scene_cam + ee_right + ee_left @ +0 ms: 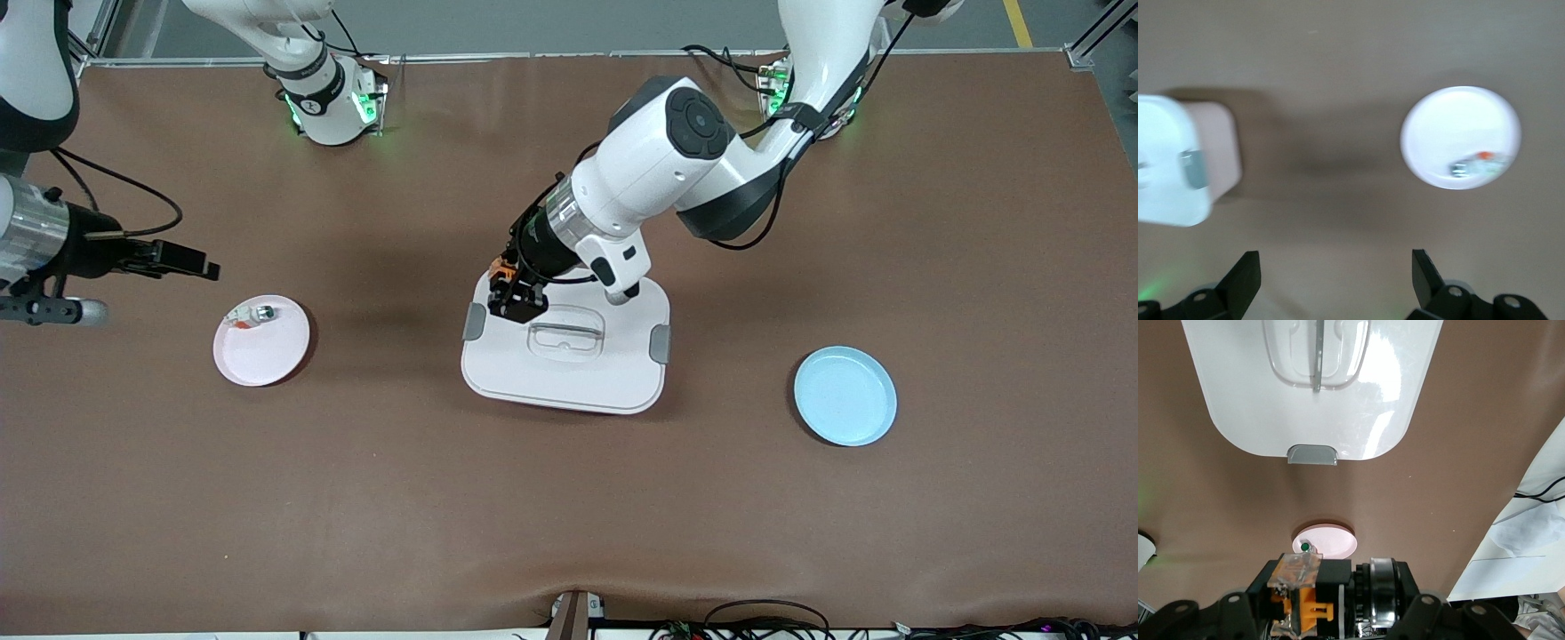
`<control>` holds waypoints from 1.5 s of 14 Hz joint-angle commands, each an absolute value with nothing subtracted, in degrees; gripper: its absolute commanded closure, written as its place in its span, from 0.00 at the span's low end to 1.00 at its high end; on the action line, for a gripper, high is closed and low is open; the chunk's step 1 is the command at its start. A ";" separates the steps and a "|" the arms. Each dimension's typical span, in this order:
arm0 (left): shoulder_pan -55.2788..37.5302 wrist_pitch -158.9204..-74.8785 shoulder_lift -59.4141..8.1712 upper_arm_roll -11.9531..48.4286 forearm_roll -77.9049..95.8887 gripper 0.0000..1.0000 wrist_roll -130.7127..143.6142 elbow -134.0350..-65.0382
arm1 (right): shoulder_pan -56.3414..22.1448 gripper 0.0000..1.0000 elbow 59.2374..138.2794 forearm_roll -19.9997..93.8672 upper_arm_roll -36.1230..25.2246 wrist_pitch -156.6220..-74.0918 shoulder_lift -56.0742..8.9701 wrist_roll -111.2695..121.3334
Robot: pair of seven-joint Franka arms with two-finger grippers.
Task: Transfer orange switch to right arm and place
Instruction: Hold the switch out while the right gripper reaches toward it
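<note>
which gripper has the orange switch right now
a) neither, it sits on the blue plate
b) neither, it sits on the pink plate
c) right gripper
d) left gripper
d: the left gripper is shut on the orange switch over the white lidded box, while the right gripper waits open near the pink plate.

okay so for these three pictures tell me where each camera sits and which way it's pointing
Front view: high across the table, facing both robots' bases; shows the left gripper, shut on the orange switch, over the white lidded box, and the right gripper.
Left wrist view: on the left arm's wrist, looking down past its fingers at the box and pink plate.
Right wrist view: on the right arm's wrist, open fingers over bare table.
All views share plate and box.
</note>
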State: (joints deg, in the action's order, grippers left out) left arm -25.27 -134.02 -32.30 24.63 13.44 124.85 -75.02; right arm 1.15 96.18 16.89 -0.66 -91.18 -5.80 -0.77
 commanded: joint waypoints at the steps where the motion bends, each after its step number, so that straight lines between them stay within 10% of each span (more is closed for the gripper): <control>1: -26.10 -131.85 -32.96 24.17 14.24 1.00 126.39 -73.30 | -2.71 0.00 100.44 24.49 -0.70 -95.87 -5.28 0.44; 21: -32.70 -132.10 -35.86 18.81 14.24 1.00 128.23 -70.93 | -21.35 0.00 111.97 57.66 -0.62 -121.73 -4.31 6.59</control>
State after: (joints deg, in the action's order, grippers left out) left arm -31.87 -132.55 -34.13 19.37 13.44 127.41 -73.69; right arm -20.54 110.01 55.58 -0.04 -120.84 -6.08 5.51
